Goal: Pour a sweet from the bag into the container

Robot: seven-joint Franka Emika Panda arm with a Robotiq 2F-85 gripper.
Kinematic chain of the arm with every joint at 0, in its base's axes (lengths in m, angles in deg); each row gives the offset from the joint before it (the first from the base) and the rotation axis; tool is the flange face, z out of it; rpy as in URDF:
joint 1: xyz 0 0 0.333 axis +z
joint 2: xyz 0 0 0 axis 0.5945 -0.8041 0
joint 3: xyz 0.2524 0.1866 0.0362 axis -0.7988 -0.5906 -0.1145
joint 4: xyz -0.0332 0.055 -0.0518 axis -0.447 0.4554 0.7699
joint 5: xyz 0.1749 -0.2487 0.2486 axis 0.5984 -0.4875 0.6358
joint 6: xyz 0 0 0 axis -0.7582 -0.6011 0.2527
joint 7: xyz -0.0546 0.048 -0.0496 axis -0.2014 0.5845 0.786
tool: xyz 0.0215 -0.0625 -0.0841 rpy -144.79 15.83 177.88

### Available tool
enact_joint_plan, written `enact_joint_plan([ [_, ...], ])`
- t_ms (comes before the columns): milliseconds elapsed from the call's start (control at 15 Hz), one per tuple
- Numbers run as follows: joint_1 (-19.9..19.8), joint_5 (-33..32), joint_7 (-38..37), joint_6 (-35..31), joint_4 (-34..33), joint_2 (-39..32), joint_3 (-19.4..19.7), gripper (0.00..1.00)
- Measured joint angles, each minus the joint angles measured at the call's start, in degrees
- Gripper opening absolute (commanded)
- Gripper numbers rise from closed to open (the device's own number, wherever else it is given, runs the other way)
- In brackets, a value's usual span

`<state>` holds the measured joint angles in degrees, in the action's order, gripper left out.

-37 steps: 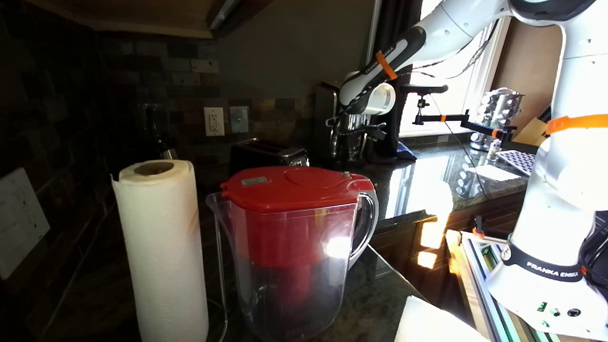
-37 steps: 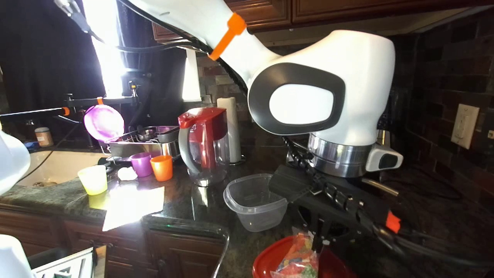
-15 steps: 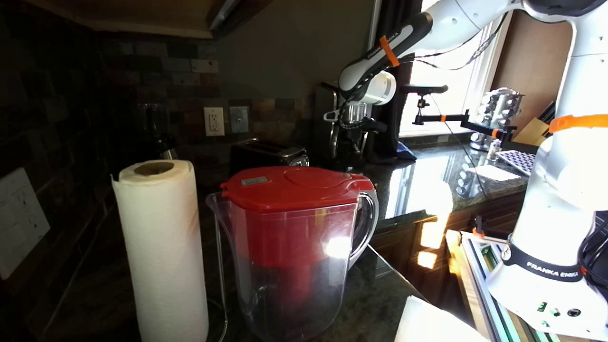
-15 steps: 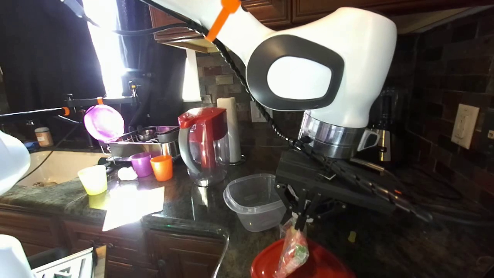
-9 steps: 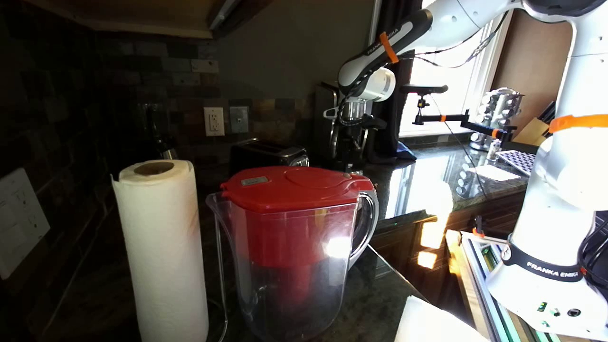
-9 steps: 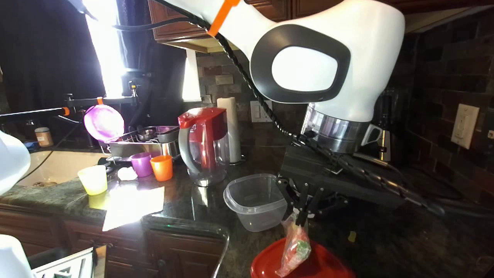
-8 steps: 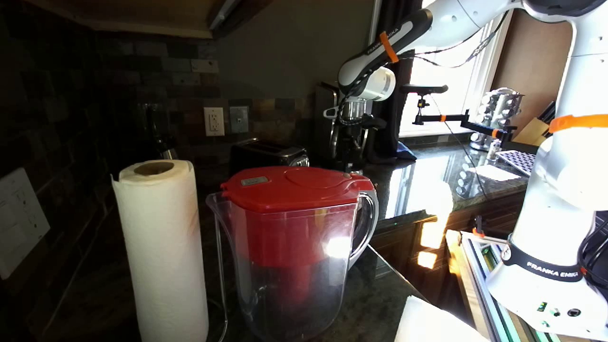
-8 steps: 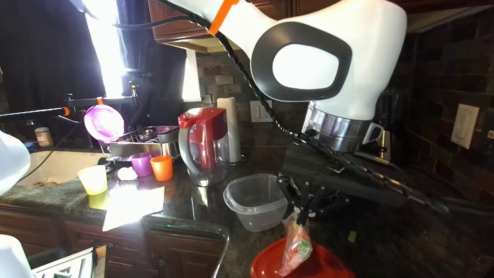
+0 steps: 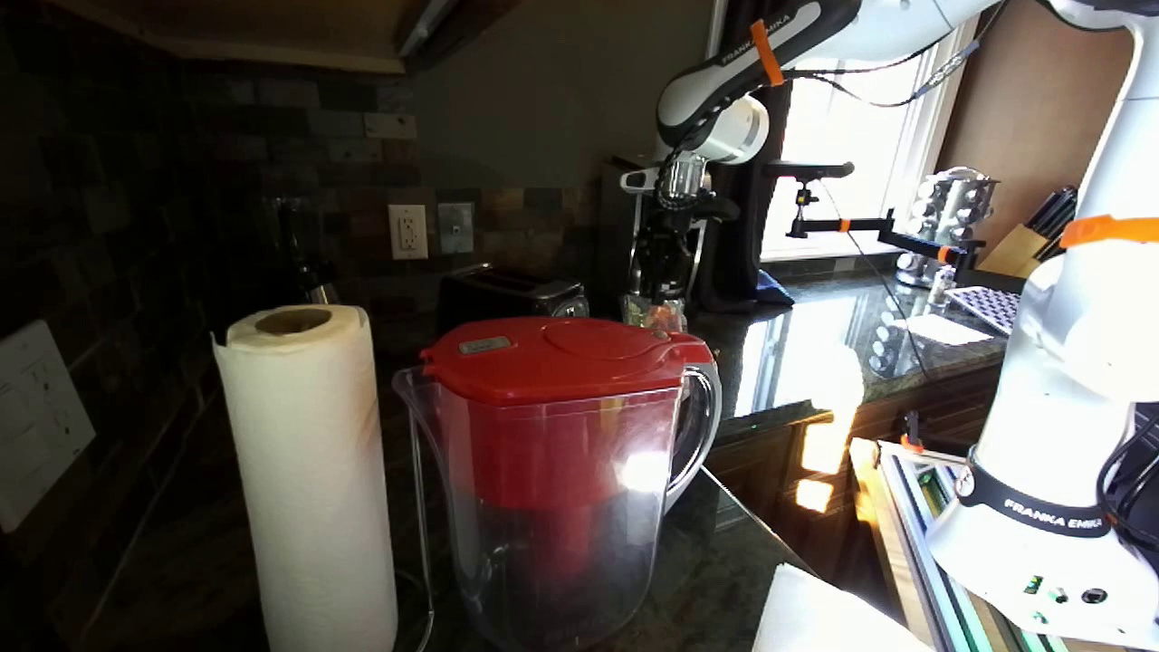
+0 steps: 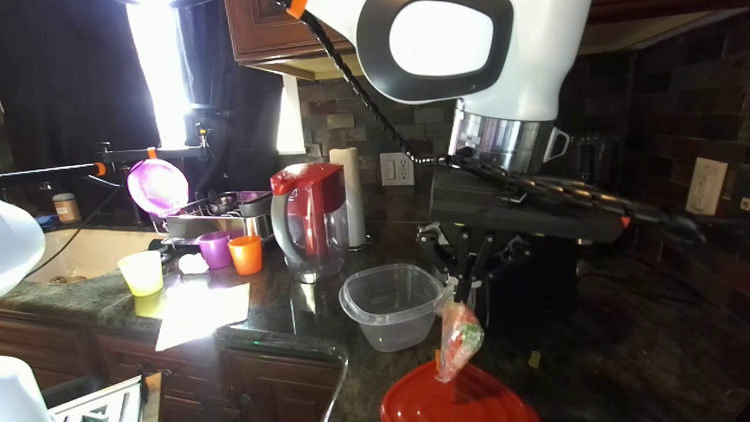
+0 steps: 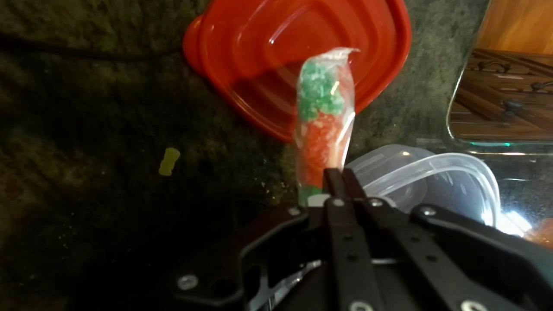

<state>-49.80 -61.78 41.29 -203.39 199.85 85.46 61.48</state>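
My gripper (image 11: pixel 341 172) is shut on the top of a clear bag (image 11: pixel 324 129) of red and green sweets. In an exterior view the bag (image 10: pixel 460 340) hangs tilted from the fingertips above a red lid (image 10: pixel 457 404). A small orange piece (image 10: pixel 437 358) shows beside its lower end. The bag (image 9: pixel 656 315) also shows in an exterior view behind the pitcher. The clear plastic container (image 10: pixel 389 334) stands upright beside the bag; its rim (image 11: pixel 432 166) is partly hidden by the gripper in the wrist view. A yellow sweet (image 11: pixel 169 161) lies on the dark counter.
A red-lidded water pitcher (image 10: pixel 313 223) and a paper towel roll (image 10: pixel 350 199) stand behind the container. Orange (image 10: pixel 245 255), purple (image 10: pixel 214 249) and yellow (image 10: pixel 141 272) cups stand beyond. The counter edge (image 10: pixel 343 375) runs close to the container and lid.
The arm has risen. The bag, earlier already held in the shut gripper down at the red lid, is now lifted. The container and lid have not moved.
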Motion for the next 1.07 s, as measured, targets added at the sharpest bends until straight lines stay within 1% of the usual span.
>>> enact_joint_plan([
  [267, 2.3, -1.5, 0.7, 0.0, 1.9, 4.6, -0.7, 0.0],
  [667, 7.2, -6.2, 0.6, -0.1, 6.0, 10.7, -3.4, 0.0],
  [867, 9.4, -8.7, 0.4, -0.6, 7.7, 12.2, -4.9, 0.0],
  [1067, 10.8, -11.2, -0.4, -3.9, 10.0, 12.3, -6.0, 0.0],
])
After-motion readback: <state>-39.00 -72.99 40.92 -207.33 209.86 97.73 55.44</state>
